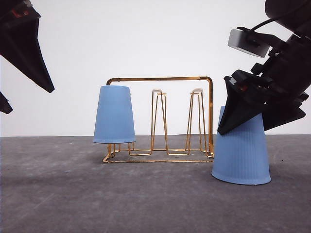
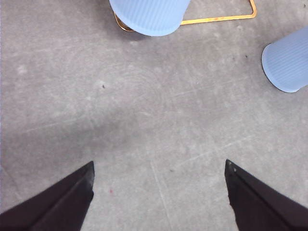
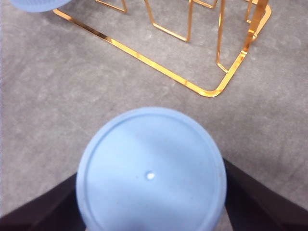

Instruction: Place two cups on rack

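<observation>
At the far left of the front view, the left gripper is seen raised well above the grey counter, well apart from every task item. In the left wrist view its two black fingers are spread wide with bare counter between them, so the jaws are released and nothing is grasped.

Next to the right, one light blue cup is seen upside down on the leftmost part of the gold wire rack, its rim held clear of the counter above the rack's flat base. The same cup appears in the left wrist view over a corner of the rack's base.

In the middle of the rack, two upright prongs with white tips stand bare beneath the arched frame.

Just beside the rack's right end, the second cup is seen upside down on the counter, slightly tilted. The right gripper is lowered over its upper part. In the right wrist view the cup's closed bottom lies between the two black fingers, which are set at either side of it; whether the jaws are pressed against the cup cannot be told.
</observation>
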Available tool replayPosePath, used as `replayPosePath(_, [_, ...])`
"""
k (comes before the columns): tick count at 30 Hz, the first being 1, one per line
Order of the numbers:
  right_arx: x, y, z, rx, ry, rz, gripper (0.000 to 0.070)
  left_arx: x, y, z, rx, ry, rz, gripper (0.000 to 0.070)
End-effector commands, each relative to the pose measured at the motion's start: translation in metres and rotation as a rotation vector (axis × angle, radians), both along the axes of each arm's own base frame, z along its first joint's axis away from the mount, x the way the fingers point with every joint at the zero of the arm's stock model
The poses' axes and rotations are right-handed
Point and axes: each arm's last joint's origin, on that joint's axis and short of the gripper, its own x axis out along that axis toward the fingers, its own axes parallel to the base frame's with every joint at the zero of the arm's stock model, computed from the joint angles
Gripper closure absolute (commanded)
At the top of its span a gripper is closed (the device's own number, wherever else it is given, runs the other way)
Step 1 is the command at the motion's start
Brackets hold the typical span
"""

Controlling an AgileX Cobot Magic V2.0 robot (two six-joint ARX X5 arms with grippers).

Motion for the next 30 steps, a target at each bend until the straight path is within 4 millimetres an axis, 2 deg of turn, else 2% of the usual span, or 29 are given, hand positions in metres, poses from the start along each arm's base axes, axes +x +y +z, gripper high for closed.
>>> replayPosePath(1, [0.001,0.002,0.009,0.021,0.027,-0.018,0.0330,0.002,-0.001,0.002,-0.002,-0.007,-0.001,0.0192])
replayPosePath(4, [0.002,0.002,0.031,-0.011,0.058,-0.037,0.0330,0.002,-0.001,0.002,-0.003,-0.009,-0.001,0.0192])
replayPosePath(8, [0.007,0.003,0.073,-0.046,0.059,-0.062,0.0330,0.002,-0.001,0.002,-0.004,-0.012,0.000,0.0192])
replayPosePath(13, [0.015,0.007,0.119,0.007,-0.071,-0.058,0.0330,0.003,-0.001,0.002,-0.007,-0.020,-0.001,0.0192])
replayPosePath(17, [0.022,0.011,0.140,0.065,-0.200,-0.055,0.0330,0.003,-0.002,0.003,-0.011,-0.030,0.000,0.0192])
replayPosePath(22, [0.033,0.017,0.142,0.103,-0.274,-0.053,0.0330,0.004,-0.002,0.004,-0.012,-0.034,0.000,0.0192])
replayPosePath(25, [0.042,0.024,0.132,0.091,-0.255,-0.043,0.0330,0.004,-0.002,0.004,-0.012,-0.033,0.000,0.0192])
replayPosePath(30, [0.062,0.039,0.104,0.062,-0.193,-0.022,0.0330,0.004,-0.002,0.004,-0.013,-0.033,0.000,0.0192])
